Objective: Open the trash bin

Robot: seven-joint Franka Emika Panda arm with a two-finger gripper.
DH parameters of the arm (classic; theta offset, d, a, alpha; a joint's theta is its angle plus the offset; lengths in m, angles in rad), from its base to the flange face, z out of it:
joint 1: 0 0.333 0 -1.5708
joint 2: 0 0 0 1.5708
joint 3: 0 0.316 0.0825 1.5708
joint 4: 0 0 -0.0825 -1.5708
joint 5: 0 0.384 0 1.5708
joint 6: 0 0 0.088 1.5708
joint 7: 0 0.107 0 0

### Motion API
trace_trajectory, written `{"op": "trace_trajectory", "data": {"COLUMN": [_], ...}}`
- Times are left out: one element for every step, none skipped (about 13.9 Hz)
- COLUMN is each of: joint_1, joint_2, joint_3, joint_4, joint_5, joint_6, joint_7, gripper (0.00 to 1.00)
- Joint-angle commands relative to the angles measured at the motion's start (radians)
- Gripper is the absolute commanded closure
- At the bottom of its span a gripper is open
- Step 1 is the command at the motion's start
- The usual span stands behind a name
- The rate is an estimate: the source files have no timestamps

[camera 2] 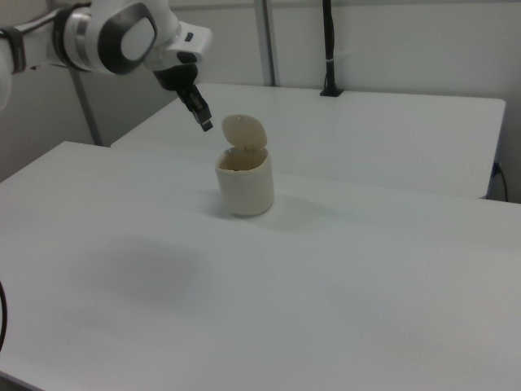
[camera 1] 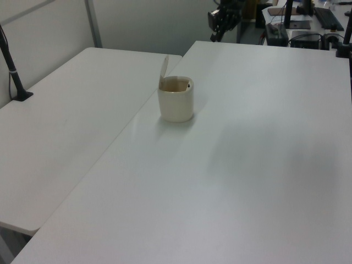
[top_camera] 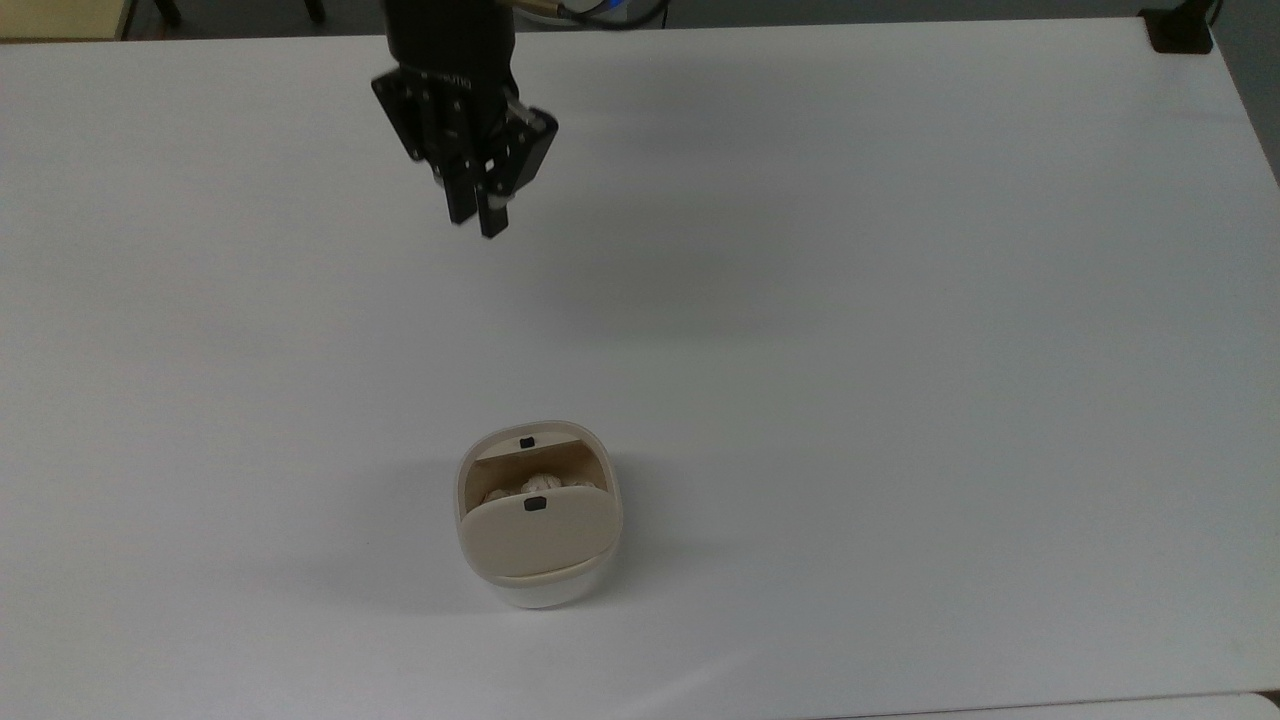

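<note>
Looks like a robotics lab or office workroom: plain white tables (camera 1: 247,165) pushed edge to edge, black camera pole (camera 2: 329,49) clamped at a far table edge, partition walls (camera 1: 148,25), cluttered desks (camera 1: 308,25) beyond the far corner.
</note>
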Motion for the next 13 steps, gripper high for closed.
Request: {"op": "trace_trajectory", "data": {"joint_1": [0.014,0.017,0.018,0.02,0.021,0.021,0.023,0.026,0.043,0.049,0.051,0.052,0.051], "joint_2": [-0.094,-0.109,-0.128,-0.15,-0.169,-0.187,-0.203,-0.221,-0.241,-0.259,-0.264,-0.264,-0.263], "joint_3": [0.0,0.0,0.0,0.0,0.002,0.008,0.009,0.011,0.011,0.011,0.011,0.011,0.011], "joint_4": [-0.034,-0.037,-0.047,-0.062,-0.078,-0.092,-0.104,-0.121,-0.139,-0.158,-0.161,-0.158,-0.156], "joint_5": [-0.007,-0.004,0.0,0.002,0.002,0.005,0.008,0.013,0.016,0.016,0.016,0.016,0.014], "joint_6": [-0.169,-0.2,-0.228,-0.252,-0.268,-0.288,-0.312,-0.344,-0.375,-0.398,-0.447,-0.473,-0.475], "joint_7": [-0.006,-0.002,0.001,0.004,0.004,0.004,0.006,0.004,-0.003,-0.005,-0.006,-0.008,-0.011], "gripper": [0.0,0.0,0.0,0.0,0.0,0.0,0.0,0.0,0.0,0.0,0.0,0.0,0.0]}}
